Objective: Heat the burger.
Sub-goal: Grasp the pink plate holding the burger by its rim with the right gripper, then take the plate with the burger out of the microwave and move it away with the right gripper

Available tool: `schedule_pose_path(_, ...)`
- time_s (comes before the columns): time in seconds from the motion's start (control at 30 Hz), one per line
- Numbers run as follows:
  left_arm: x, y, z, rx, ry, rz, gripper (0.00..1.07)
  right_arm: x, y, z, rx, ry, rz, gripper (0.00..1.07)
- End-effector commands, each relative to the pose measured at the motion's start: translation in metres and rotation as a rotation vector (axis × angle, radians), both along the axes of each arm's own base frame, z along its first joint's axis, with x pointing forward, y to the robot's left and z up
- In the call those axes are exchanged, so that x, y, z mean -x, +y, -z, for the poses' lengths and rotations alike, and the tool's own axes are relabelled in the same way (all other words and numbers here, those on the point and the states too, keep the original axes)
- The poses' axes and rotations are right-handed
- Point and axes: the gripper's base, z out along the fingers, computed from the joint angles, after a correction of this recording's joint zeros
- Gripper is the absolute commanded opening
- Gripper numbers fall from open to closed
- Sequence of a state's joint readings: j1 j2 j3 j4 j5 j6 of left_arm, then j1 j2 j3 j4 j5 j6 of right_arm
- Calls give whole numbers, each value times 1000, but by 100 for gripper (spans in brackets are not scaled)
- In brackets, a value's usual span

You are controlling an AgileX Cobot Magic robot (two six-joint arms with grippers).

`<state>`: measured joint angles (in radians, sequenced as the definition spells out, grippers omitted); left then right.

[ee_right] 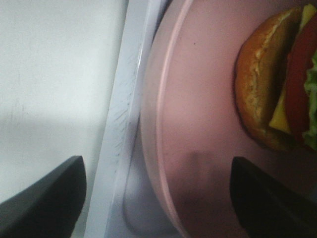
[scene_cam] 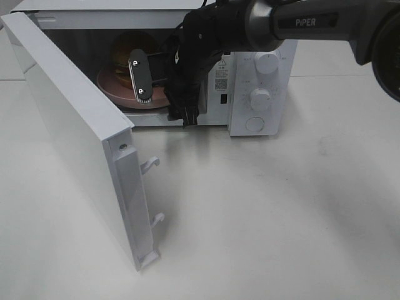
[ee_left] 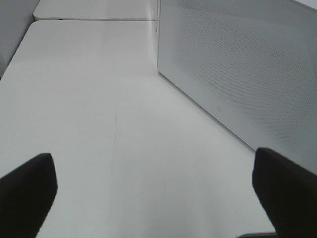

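Observation:
The burger (scene_cam: 124,57) (ee_right: 270,79) lies on a pink plate (scene_cam: 111,87) (ee_right: 198,114) inside the open white microwave (scene_cam: 275,37). In the right wrist view the golden bun, a red layer, a yellow slice and green lettuce show. My right gripper (scene_cam: 162,97) (ee_right: 158,198) reaches into the oven's opening with its jaws open. They straddle the plate's near rim without touching the burger: one finger (ee_right: 267,198) is over the plate and the other finger (ee_right: 49,203) is outside it. My left gripper (ee_left: 158,198) stands open over bare table, with nothing between its fingers.
The microwave door (scene_cam: 69,119) is swung wide open toward the front left, its latch hooks (scene_cam: 150,164) sticking out. The door's perforated panel (ee_left: 237,74) is close beside the left gripper. The control panel with knobs (scene_cam: 261,97) is on the oven's right side.

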<state>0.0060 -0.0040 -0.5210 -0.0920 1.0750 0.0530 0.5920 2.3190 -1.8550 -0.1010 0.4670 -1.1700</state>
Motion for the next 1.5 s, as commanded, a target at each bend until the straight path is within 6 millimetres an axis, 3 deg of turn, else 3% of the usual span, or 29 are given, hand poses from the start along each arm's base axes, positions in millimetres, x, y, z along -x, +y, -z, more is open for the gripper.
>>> schedule_pose_path(0.03, 1, 0, -1, 3, -16, -8, 100, -2, -2, 1, 5, 8, 9, 77)
schedule_pose_path(0.23, 1, 0, -1, 3, -16, -8, 100, -5, 0, 7, 4, 18, 15, 71)
schedule_pose_path(0.27, 1, 0, -1, 3, -16, -8, 100, -5, 1, 7, 5, 19, 14, 64)
schedule_pose_path(0.3, 1, 0, -1, 3, -16, -8, 100, -5, 1, 7, 5, 19, 14, 64)
schedule_pose_path(0.33, 1, 0, -1, 3, -16, -8, 100, -5, 1, 10, 8, 23, 14, 58)
schedule_pose_path(0.37, 1, 0, -1, 3, -16, -8, 100, -5, 2, 11, 10, 25, 13, 45)
schedule_pose_path(0.43, 1, 0, -1, 3, -16, -8, 100, -5, 2, 10, 11, 28, 14, 39)
schedule_pose_path(0.47, 1, 0, -1, 3, -16, -8, 100, -5, 2, 11, 12, 28, 13, 23)
schedule_pose_path(0.5, 1, 0, -1, 3, -16, -8, 100, -5, 2, 11, 12, 28, 13, 23)
schedule_pose_path(0.53, 1, 0, -1, 3, -16, -8, 100, -5, 2, 11, 12, 28, 13, 8)
schedule_pose_path(0.57, 1, 0, -1, 3, -16, -8, 100, -5, 2, 11, 12, 28, 13, 8)
schedule_pose_path(0.6, 1, 0, -1, 3, -16, -8, 100, -5, 2, 11, 14, 32, 14, 2)
schedule_pose_path(0.87, 1, 0, -1, 3, -16, -8, 100, -2, 0, 13, 53, 54, -15, 0)
schedule_pose_path(1.13, 1, 0, -1, 3, -16, -8, 100, 9, 1, 17, 113, 151, -157, 0)
schedule_pose_path(1.5, 1, 0, -1, 3, -16, -8, 100, 16, 2, -17, 123, 95, -221, 0)
